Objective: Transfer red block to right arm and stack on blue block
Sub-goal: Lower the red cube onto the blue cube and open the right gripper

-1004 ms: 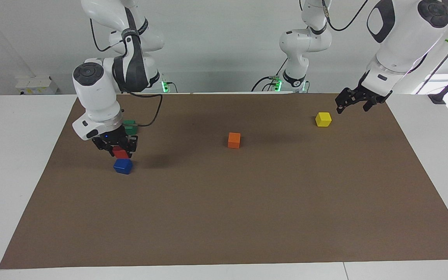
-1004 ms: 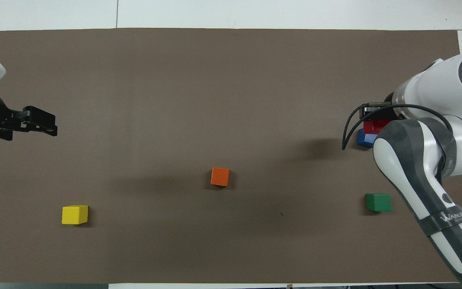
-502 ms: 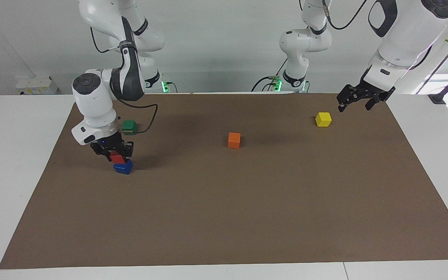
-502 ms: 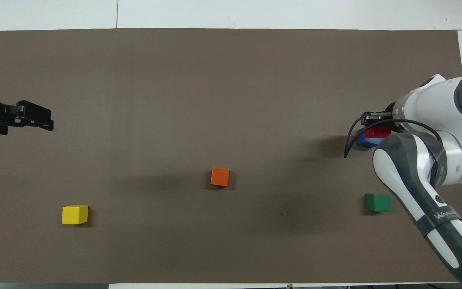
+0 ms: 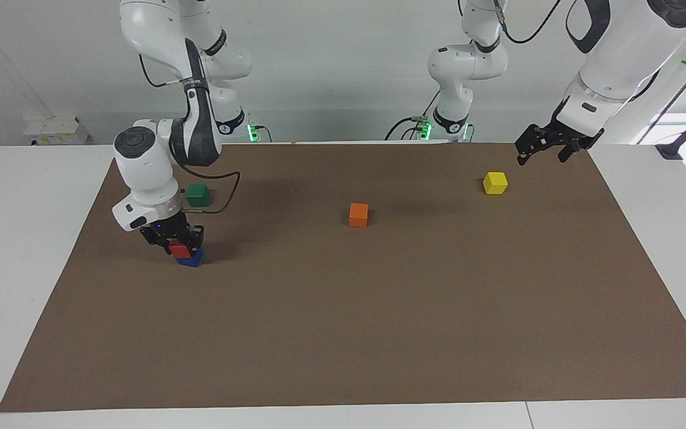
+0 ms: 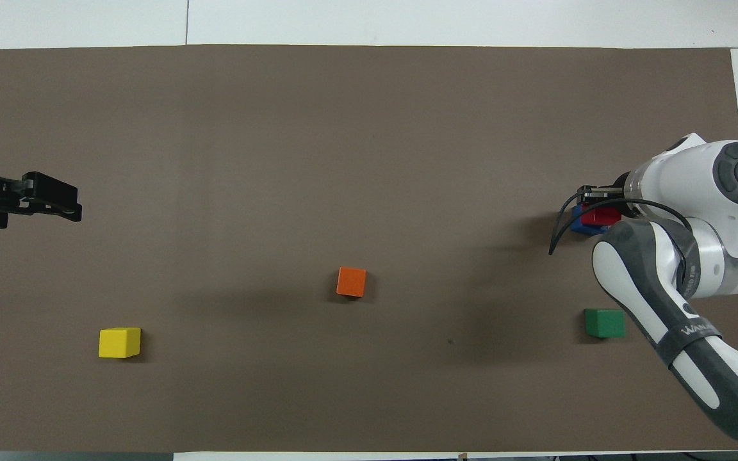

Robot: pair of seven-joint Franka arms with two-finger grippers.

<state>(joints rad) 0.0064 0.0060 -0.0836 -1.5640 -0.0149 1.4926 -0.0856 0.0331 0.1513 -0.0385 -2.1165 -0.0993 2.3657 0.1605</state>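
My right gripper (image 5: 178,241) is shut on the red block (image 5: 180,249) and holds it down on top of the blue block (image 5: 191,258), toward the right arm's end of the mat. From overhead the red block (image 6: 599,218) covers most of the blue block (image 6: 578,221), and the right gripper (image 6: 599,203) is partly hidden by the arm. My left gripper (image 5: 544,146) hangs in the air over the mat's edge near the yellow cube; it also shows in the overhead view (image 6: 42,200). The left arm waits.
A green cube (image 5: 197,194) lies nearer to the robots than the stack. An orange cube (image 5: 358,214) sits mid-mat and a yellow cube (image 5: 495,182) toward the left arm's end. The brown mat (image 5: 379,333) covers the white table.
My right gripper has come down with the red block until it rests on the blue block. The left gripper has risen and drawn back slightly.
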